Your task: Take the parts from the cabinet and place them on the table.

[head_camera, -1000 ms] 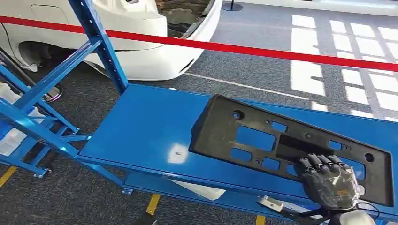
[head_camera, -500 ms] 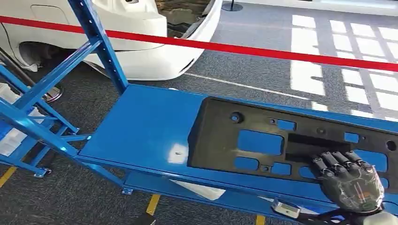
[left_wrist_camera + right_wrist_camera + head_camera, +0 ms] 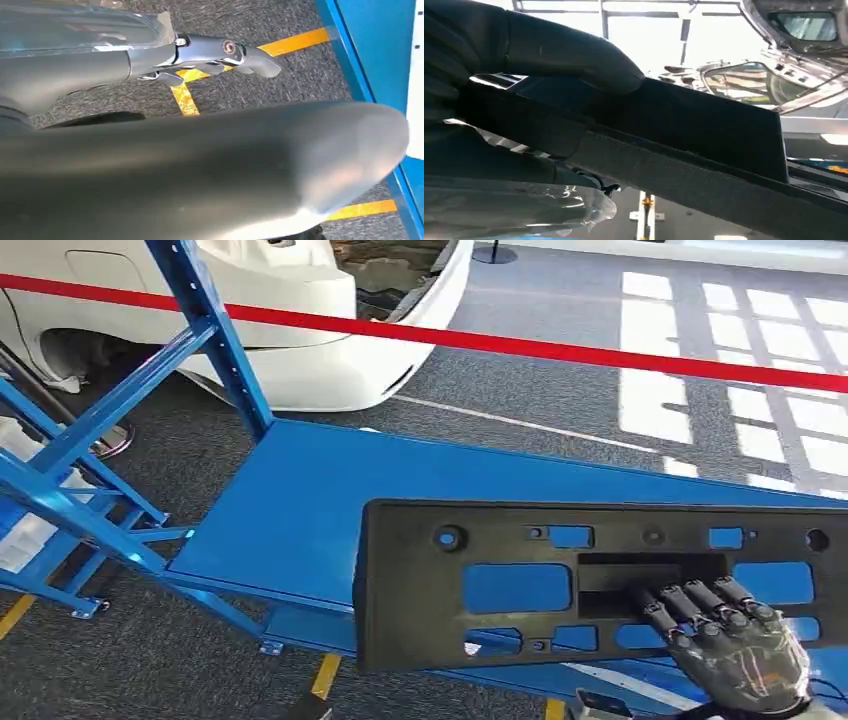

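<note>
A long black plastic panel (image 3: 500, 580) with several cut-outs hangs above the front edge of the blue cabinet shelf (image 3: 300, 500). My right hand (image 3: 735, 650) grips it at its near right part, with the fingers (image 3: 690, 605) hooked into a rectangular opening. In the right wrist view dark fingers (image 3: 549, 50) lie over the panel (image 3: 684, 130) and the rest of the hand sits beneath its edge. My left hand (image 3: 200, 165) hangs low over the floor, a close blurred grey form; how its fingers lie I cannot tell.
Blue frame posts (image 3: 210, 330) rise at the shelf's left end. A lower shelf (image 3: 310, 630) carries a white sheet (image 3: 425, 645). Beyond are a red barrier tape (image 3: 520, 343), a white car body (image 3: 330, 330) and grey carpet with yellow floor marks (image 3: 325, 675).
The panel has come up off the shelf and swung toward me, now level and overhanging the front edge. My right hand moved with it, still gripping the same opening.
</note>
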{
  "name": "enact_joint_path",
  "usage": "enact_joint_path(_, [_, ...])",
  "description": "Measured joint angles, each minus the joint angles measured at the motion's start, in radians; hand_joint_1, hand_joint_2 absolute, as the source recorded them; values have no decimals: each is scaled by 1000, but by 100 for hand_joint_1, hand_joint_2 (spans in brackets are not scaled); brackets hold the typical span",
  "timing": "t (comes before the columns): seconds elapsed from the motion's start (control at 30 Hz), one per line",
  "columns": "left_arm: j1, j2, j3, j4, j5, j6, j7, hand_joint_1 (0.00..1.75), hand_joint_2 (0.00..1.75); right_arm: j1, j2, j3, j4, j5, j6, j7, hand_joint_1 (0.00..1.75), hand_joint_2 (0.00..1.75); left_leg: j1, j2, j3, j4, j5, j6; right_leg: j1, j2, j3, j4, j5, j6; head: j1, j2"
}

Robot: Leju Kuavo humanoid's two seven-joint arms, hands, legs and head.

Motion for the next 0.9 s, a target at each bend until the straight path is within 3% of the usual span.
enact_joint_path(0.07, [0, 0, 0, 0, 0, 1, -1, 0, 175, 0, 17, -6, 0, 0, -1, -33, 175, 175, 0, 0, 0, 0, 0, 0, 0, 0, 0, 0, 0, 0, 0, 0])
enact_joint_path(0.1, [0, 0, 0, 0, 0, 2, -1, 0, 0, -2, 21, -5, 0, 0, 3, -38, 175, 175, 0, 0, 0, 0, 0, 0, 0, 0, 0, 0, 0, 0, 0, 0])
enact_joint_path(0.13, [0, 0, 0, 0, 0, 2, -1, 0, 0, -7, 22, -3, 1, 0, 10, -35, 175, 175, 0, 0, -1, 0, 0, 0, 0, 0, 0, 0, 0, 0, 0, 0])
enact_joint_path(0.17, [-1, 0, 0, 0, 0, 2, 0, 0, 175, -15, 22, -1, 2, 0, 20, -23, 175, 175, 0, 0, -1, 0, 0, 0, 0, 0, 0, 0, 0, 0, 0, 0])
enact_joint_path(0.43, [-2, -2, 0, 0, -6, 7, -2, 0, 175, -78, -7, 56, 7, 0, 65, 94, 175, 175, 0, 0, 0, 0, 0, 0, 0, 0, 0, 0, 0, 0, 0, 0])
enact_joint_path(0.63, [-3, -3, 0, 0, -10, -8, -2, 0, 175, -113, -53, 111, 13, 0, 87, 172, 175, 175, 0, 0, -1, 0, 0, 0, 0, 0, 0, 0, 0, 0, 0, 0])
enact_joint_path(0.7, [-4, -3, 1, 0, -3, -13, 2, 0, 175, -124, -76, 135, 13, 0, 99, 226, 175, 175, 0, 0, -1, 0, 0, 0, 0, 0, 0, 0, 0, 0, 0, 0])
enact_joint_path(0.8, [-4, -5, 1, 0, -3, 37, 22, 0, 175, -142, -130, 181, 13, 0, 120, 337, 175, 175, 0, 0, 0, 0, 0, 0, 0, 0, 0, 0, 0, 0, 0, 0])
enact_joint_path(0.9, [-4, -7, 1, 0, -5, 85, 33, 0, 175, -150, -176, 219, 13, 0, 133, 398, 175, 175, 0, 0, 0, 0, 0, 0, 0, 0, 0, 0, 0, 0, 0, 0])
